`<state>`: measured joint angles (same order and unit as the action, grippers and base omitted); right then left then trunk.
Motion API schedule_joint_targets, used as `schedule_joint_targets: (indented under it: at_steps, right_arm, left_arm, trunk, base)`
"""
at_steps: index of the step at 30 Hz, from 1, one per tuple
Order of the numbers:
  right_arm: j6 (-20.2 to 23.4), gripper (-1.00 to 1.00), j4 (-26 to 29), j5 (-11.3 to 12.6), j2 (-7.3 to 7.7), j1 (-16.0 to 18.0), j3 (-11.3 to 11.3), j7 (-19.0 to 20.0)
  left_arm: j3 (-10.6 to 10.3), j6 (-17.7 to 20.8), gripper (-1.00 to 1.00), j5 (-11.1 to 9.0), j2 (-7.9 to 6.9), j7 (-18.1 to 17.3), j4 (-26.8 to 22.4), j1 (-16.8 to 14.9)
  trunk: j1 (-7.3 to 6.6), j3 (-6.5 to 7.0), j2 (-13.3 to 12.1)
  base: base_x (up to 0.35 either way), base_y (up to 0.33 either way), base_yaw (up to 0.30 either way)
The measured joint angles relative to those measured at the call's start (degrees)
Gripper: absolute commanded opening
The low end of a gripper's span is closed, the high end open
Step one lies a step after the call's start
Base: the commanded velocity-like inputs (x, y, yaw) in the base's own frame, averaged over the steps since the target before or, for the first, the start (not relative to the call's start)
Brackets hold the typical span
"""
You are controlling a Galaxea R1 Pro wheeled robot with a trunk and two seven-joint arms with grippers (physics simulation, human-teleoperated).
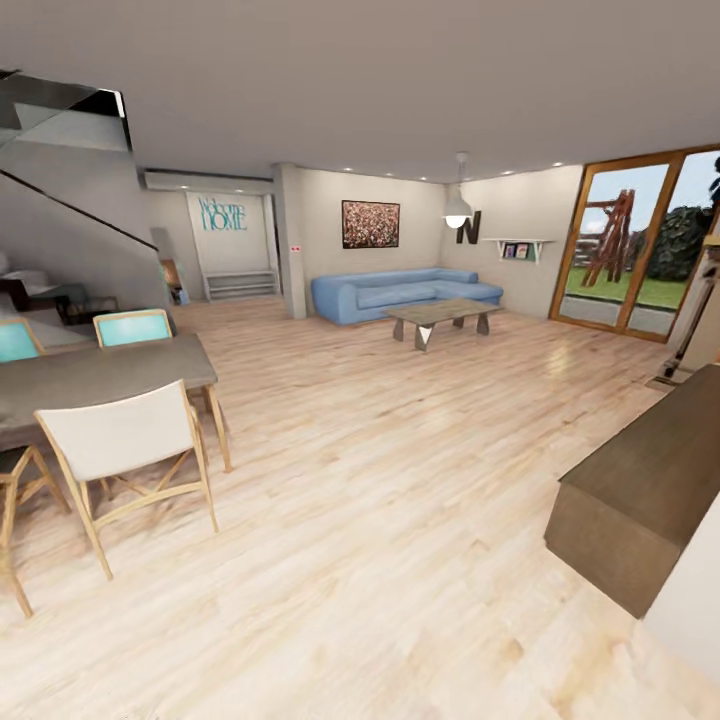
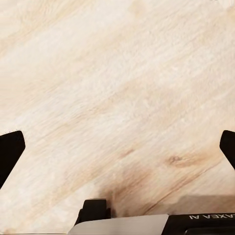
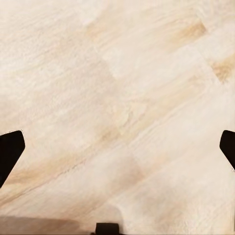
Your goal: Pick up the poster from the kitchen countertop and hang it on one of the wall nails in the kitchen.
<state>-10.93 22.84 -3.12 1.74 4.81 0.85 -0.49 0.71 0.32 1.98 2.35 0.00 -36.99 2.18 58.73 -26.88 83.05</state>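
Left tool [image 2: 117,147]: two black fingertips [image 2: 10,152], matte, wedge-shaped, set wide apart at opposite edges of the left wrist view; nothing between them. Beneath: floor [image 2: 117,73] of pale wood planks with diagonal grain and one brown knot.

Right tool [image 3: 117,147]: two black fingertips [image 3: 10,152], likewise spread wide, holding nothing. Beneath: the same pale plank floor, seams visible.

Room, head view, near to far:
- Floor [image 1: 380,480]: light glossy wood planks, running the length of an open living space.
- Dining table [image 1: 100,375]: one, grey-brown flat top, on the left.
- Chairs: one with a white panel back [image 1: 120,435] and light wood legs; two with turquoise backs [image 1: 132,327] behind the table.
- Low cabinet [image 1: 640,500]: one, dark brown wood, boxy, on the right.
- Coffee table [image 1: 440,315]: one, grey slab top on angled legs.
- Sofa [image 1: 400,292]: one, blue, L-shaped, soft upholstery.
- Wide reddish picture [image 1: 370,223]: one, on the pale far wall.
- Pendant lamp [image 1: 458,212]: one, white dome.
- Glass door [image 1: 640,245]: wood-framed, on the right.

Poster, kitchen countertop, wall nails: out of frame.
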Motion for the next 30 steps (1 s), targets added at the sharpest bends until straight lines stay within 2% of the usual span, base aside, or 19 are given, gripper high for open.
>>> schedule_joint_targets:
  at_steps: [1,4,7,21,30]
  right_arm:
    - [-0.01,1.00,-0.02,-1.30,-0.03,0.00,-0.04,-0.02]
    - [-0.02,1.00,-0.04,-3.19,-0.10,0.00,-0.09,-0.65]
    - [0.06,1.00,-0.04,-4.14,-0.15,0.03,-0.13,-1.77]
    - [0.06,1.00,-0.03,-4.37,-0.13,0.06,-0.23,-2.27]
    - [0.05,1.00,-0.04,-4.40,-0.16,0.03,-0.21,-2.35]
  left_arm:
    - [0.00,0.00,1.00,-0.01,0.00,0.00,0.00,0.00]
    - [0.00,0.00,1.00,-0.03,0.00,0.00,0.00,0.00]
    - [0.00,0.00,1.00,-0.06,0.00,0.00,0.01,0.00]
    - [0.00,0.06,1.00,-0.07,0.00,0.07,0.02,0.00]
    - [0.00,0.03,1.00,-0.07,0.00,0.08,0.00,0.00]
  trunk:
    - [0.00,0.00,0.00]
    - [0.00,0.00,0.00]
    - [0.00,0.00,0.00]
    - [0.01,-0.03,0.00]
    - [0.00,-0.03,0.00]
  base:
    - [0.000,0.000,0.291]
    - [0.000,0.000,0.291]
    - [0.000,-0.006,0.288]
    - [-0.054,-0.239,0.207]
    - [-0.009,-0.051,0.286]
